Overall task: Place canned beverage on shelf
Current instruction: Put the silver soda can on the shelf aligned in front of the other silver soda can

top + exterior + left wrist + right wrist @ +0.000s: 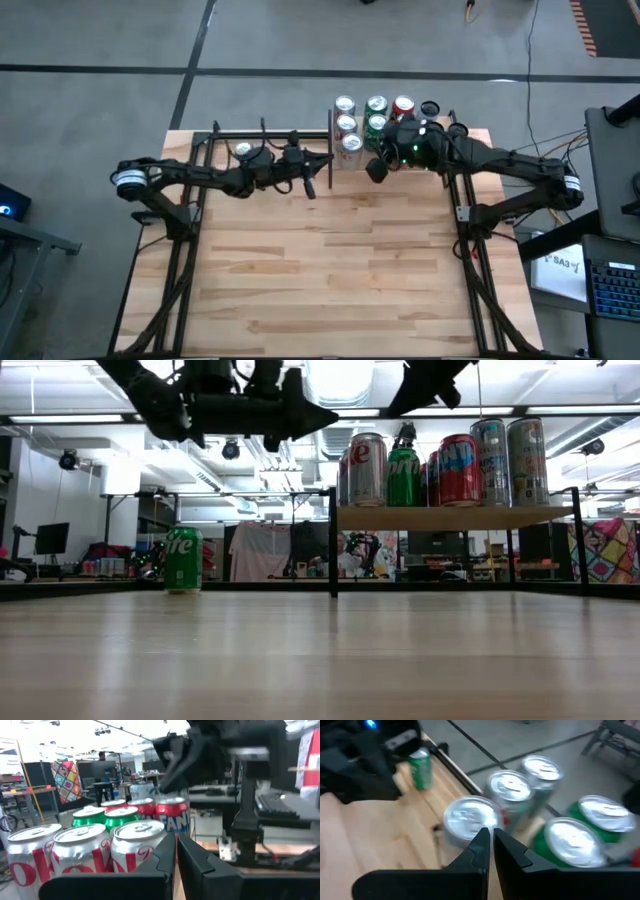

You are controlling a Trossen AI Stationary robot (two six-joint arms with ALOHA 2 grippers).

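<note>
Tabletop (330,270): striped butcher-block surface, its near and middle area bare, bordered left and right by black frame rails; all items gathered along the far edge. Left arm (190,178): reaches from the left rail toward the centre, raised above the table. Right arm (520,175): reaches from the right rail inward over the far edge. Shelf (455,517): small light-wood board on thin black posts (333,545), raised above the table at the far edge right of centre; open space beneath the board. Cans on shelf (362,118): silver, green and red cans standing upright in close rows, filling much of the board, the front row near its edge. Green can (184,560): upright on the tabletop near the far edge, left of the shelf and well apart from it, beside the left arm in the overhead view (243,151). Left gripper (312,187): clenched and empty, hanging in the air just left of the shelf's left posts, level with the can tops. Right gripper (374,171): clenched and empty, above the shelf's front edge, just beside the nearest silver can (470,817).
</note>
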